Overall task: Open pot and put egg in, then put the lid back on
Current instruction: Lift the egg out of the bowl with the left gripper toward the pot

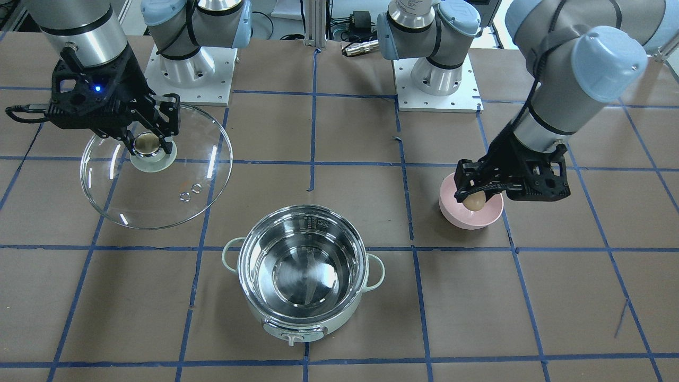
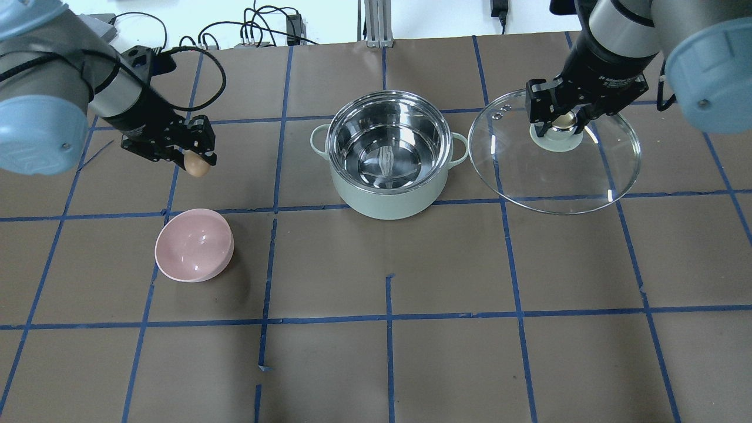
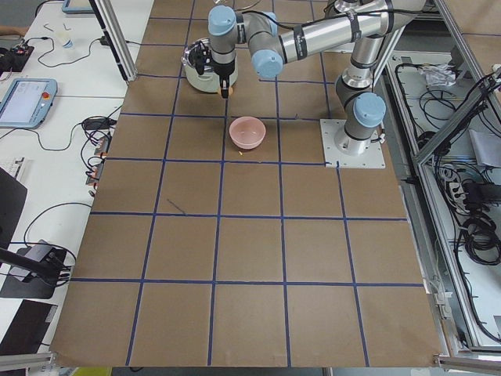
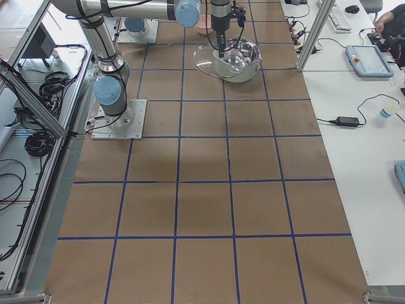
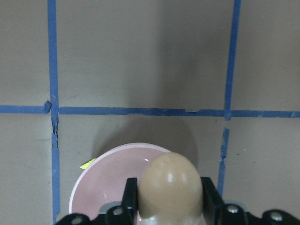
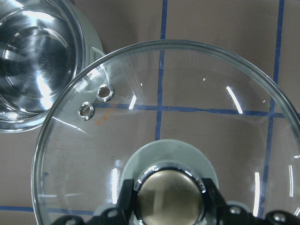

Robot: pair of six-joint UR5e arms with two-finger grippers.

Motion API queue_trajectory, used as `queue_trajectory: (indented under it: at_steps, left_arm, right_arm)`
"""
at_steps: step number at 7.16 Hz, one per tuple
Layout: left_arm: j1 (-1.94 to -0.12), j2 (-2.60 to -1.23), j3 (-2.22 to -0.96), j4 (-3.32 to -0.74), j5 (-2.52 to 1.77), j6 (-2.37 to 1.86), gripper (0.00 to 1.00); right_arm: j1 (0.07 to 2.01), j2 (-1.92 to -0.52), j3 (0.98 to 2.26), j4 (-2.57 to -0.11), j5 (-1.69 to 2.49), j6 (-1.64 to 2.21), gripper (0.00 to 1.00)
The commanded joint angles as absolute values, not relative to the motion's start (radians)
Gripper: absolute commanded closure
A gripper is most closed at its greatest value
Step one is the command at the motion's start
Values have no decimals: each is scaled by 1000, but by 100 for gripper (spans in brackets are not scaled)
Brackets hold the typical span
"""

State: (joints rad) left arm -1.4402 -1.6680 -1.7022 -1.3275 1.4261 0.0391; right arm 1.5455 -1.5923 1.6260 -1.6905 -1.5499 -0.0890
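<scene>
brown-tan and small, the egg (image 5: pixel 170 185) sits pinched between the two fingers of the left end effector (image 2: pixel 197 158). it is lifted out of the pink bowl (image 2: pixel 194 245), which shows underneath it in the left wrist view. its long axis appears to run along the fingers, rounded end poking out past their tips.

the pot (image 2: pixel 388 202) stands open on the table (image 2: pixel 388 352), steel interior bare. from the egg it lies toward the robot's right, well apart, with only bare table between. the left arm is the one carrying the egg, so the next move looks like a sideways carry until the egg hangs over the pot's mouth, then a lowering deep into it before letting go, since a drop from rim height onto steel could crack the shell.

the right end effector (image 2: pixel 558 120) is clamped on the knob (image 6: pixel 169 193) of the glass lid (image 2: pixel 558 176), holding it on the pot's far side from the egg. in the overhead view the lid's rim comes just beside the pot's side handle but does not cover the mouth, so the egg's path looks unobstructed. the lid goes back on only after the left arm clears.
</scene>
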Motion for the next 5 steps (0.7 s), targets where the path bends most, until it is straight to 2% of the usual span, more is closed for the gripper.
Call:
queue_trajectory:
  at_steps: [1,3,5]
  left_arm:
    - [-1616,-1706,-1617,-1335,1422,-211,75]
    - [-1769,-1820,-1574,-1181,1430,-324,75]
    - [-1805,-1890,-1569,-1074,1434,-299,75]
  right_arm:
    - [1546,-1592,1626,-1690,-1549,-89,60]
    - [1545,-1594,1629,-1692,-1549,-89,60]
    - [1543,-1589,1631,-1701,-1549,-90,60]
